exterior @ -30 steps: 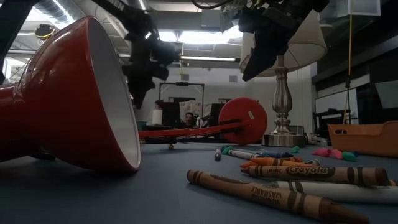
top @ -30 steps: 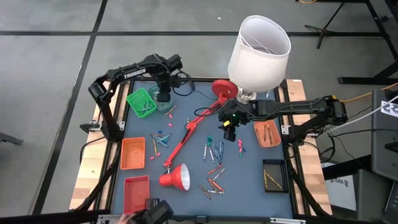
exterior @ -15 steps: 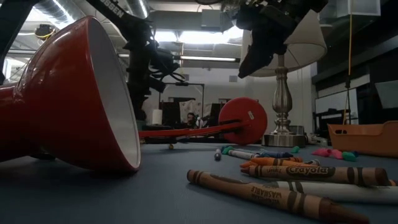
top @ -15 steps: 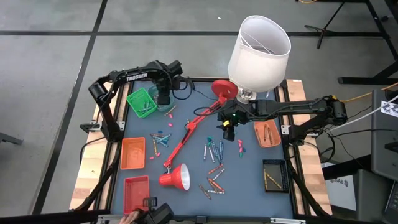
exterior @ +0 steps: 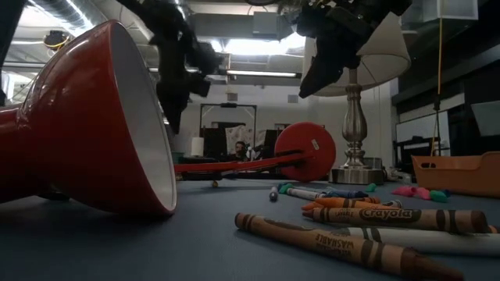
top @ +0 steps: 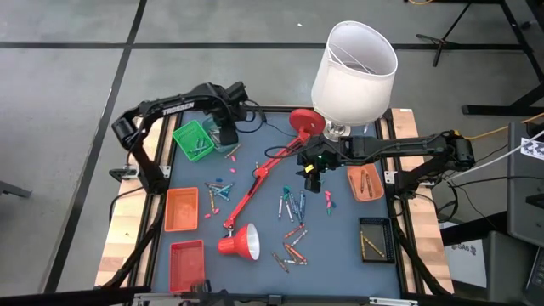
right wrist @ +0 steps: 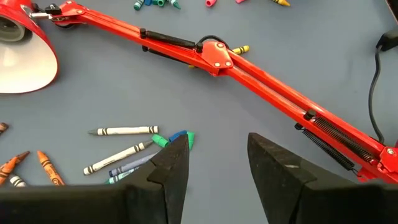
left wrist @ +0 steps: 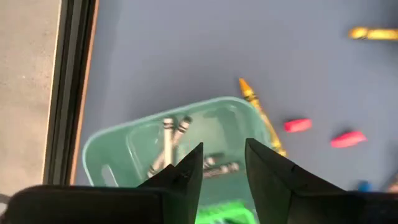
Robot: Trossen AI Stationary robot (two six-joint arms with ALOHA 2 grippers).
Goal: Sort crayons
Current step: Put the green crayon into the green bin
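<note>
Crayons lie scattered mid-table [top: 291,206], with more near the front [top: 291,252] and brown and orange ones close in the low view [exterior: 351,230]. My left gripper [left wrist: 222,167] hangs open, pointing down, over a pale green tray [left wrist: 118,140] at the far left that holds grey crayons [left wrist: 171,134]; a yellow crayon [left wrist: 255,102] lies beside it. My right gripper [right wrist: 217,163] hangs open above the middle [top: 312,176], over white [right wrist: 124,130] and teal crayons [right wrist: 177,138], touching none.
A red desk lamp lies across the table, its shade [top: 240,243] at the front and its arm [right wrist: 267,74] to the left of my right gripper. A white-shaded lamp [top: 355,68] stands at the back. Green [top: 192,141], orange [top: 181,209], red [top: 187,262], tan [top: 365,182] and black [top: 376,239] bins line the sides.
My left gripper has shifted slightly toward the table's right over the pale green tray and rolled about its own axis, while the arm's elbow swung outward to the left. My right gripper has kept still.
</note>
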